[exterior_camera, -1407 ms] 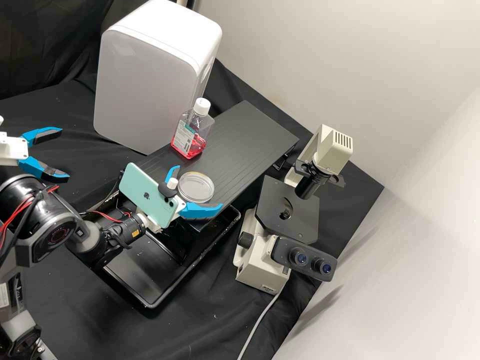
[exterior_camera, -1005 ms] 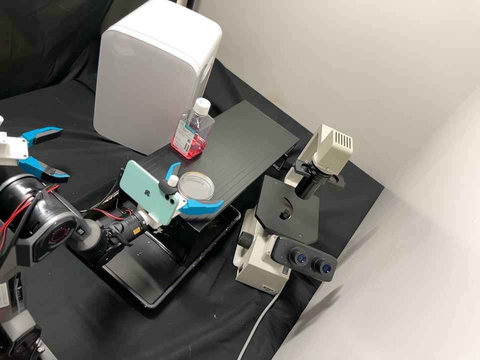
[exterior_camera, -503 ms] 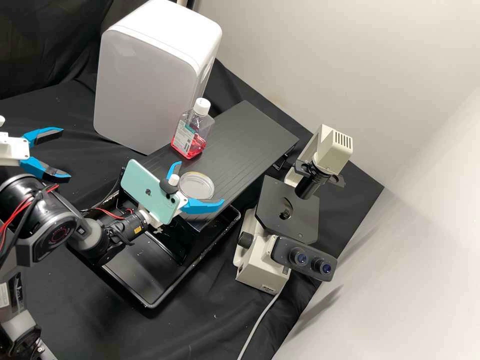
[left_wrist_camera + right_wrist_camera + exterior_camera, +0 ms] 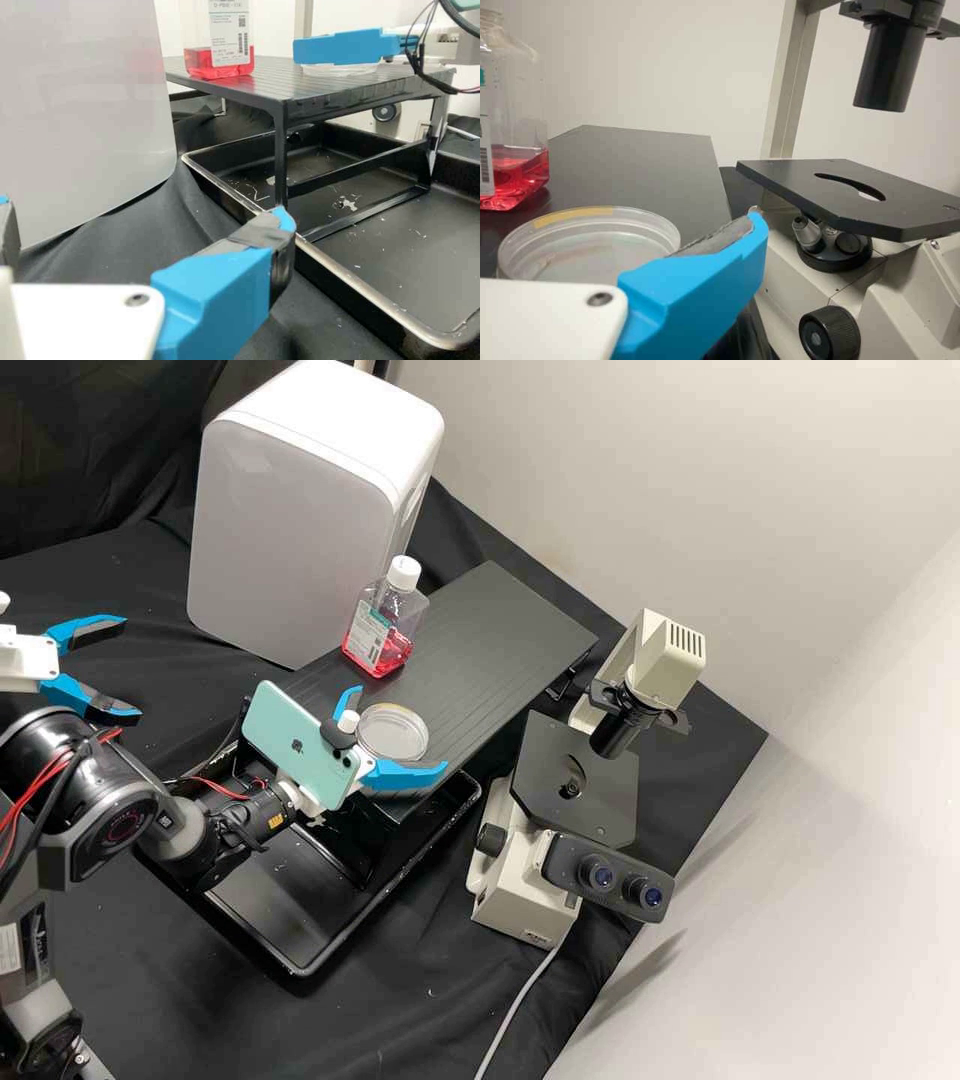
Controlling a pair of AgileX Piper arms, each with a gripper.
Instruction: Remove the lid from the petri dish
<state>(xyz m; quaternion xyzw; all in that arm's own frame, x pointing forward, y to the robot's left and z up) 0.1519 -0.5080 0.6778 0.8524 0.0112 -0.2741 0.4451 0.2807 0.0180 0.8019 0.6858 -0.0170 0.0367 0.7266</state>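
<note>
Black-draped counter, lab corner: your right hand is straddling the petri dish, blue fingers closing either side, its lid sitting on. Dish is resting on the raised platform near a red-filled bottle. Your left hand is hanging released, well apart.

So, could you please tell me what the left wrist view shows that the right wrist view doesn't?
Left wrist view: the shallow black metal tray and the big white box. Right wrist view: the microscope's flat black stage. Shared: the clear bottle of red liquid, the ribbed black platform and the clear round petri dish.
</note>
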